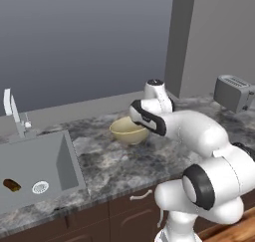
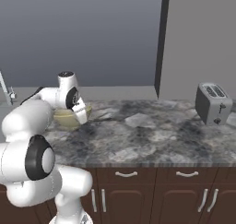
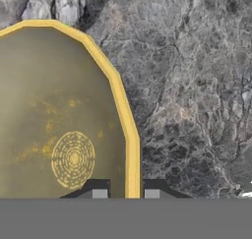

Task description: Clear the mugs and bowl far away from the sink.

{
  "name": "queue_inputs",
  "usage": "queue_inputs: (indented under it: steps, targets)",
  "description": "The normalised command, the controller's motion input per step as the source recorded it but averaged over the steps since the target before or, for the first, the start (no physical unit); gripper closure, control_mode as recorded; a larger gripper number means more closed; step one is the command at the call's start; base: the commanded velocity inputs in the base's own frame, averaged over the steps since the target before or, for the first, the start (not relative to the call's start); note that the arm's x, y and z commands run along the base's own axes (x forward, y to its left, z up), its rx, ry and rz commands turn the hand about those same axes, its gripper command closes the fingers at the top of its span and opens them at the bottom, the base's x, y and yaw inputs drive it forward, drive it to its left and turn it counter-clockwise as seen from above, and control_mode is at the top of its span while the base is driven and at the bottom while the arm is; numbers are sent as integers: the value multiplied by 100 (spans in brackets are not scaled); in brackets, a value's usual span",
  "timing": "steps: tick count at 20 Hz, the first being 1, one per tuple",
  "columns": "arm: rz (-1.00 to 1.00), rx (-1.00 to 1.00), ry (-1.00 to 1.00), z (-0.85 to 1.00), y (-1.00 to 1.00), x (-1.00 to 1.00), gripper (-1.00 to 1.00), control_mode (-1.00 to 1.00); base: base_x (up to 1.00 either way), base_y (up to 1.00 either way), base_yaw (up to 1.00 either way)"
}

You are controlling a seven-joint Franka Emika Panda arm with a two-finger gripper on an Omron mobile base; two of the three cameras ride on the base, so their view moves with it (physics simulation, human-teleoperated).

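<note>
The tan-yellow bowl [image 1: 127, 130] stands on the granite counter to the right of the sink [image 1: 35, 161]. My gripper [image 3: 125, 194] comes down on its rim on the side away from the sink. In the hand view one fingertip [image 3: 98, 192] is inside the bowl [image 3: 54, 120] and the other outside, with the yellow rim between them, not yet pinched. In the right base view the hand [image 2: 78, 109] leans over the bowl [image 2: 67, 119]. Both mugs are out of view.
A small brown object [image 1: 12, 185] lies in the sink basin beside the drain [image 1: 40, 187], and the faucet [image 1: 15, 114] rises behind it. A silver toaster [image 2: 212, 103] sits at the far right. Bare granite counter [image 2: 147, 131] stretches between bowl and toaster.
</note>
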Motion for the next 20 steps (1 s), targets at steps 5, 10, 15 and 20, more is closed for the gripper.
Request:
queue_inputs:
  steps: [5, 10, 15, 20]
  targets:
    - [-55, 0, -15, 51, 2, -46, 100, -100, 0, 0, 0]
    - [-62, 0, -24, 37, 7, -60, 100, -100, 0, 0, 0]
    - [-26, 2, -15, 29, 1, -52, 100, -100, 0, 0, 0]
    - [0, 1, -15, 42, 0, -46, 100, -100, 0, 0, 0]
